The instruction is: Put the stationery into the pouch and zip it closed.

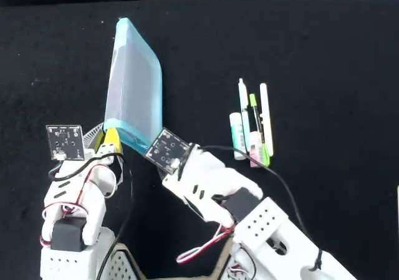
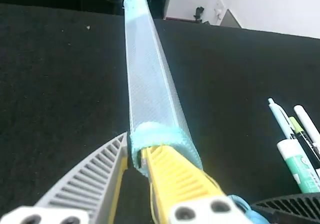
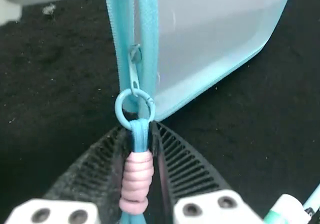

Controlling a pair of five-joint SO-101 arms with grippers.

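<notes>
Black tabletop point(image 1: 324, 43) carries a translucent pouch point(image 1: 134, 86) with light-blue trim, propped up on its edge and tilted. The left hand point(image 2: 135, 156) is closed on the pouch's near corner, its yellow finger point(image 2: 172, 176) pressed against the blue binding. The right hand point(image 3: 141, 134) is clamped on the zipper pull point(image 3: 136, 176), a blue strap with a pink wrap hanging from a ring. Well apart from the pouch, several pens point(image 1: 244, 108) and a glue stick point(image 1: 236, 135) lie side by side.
</notes>
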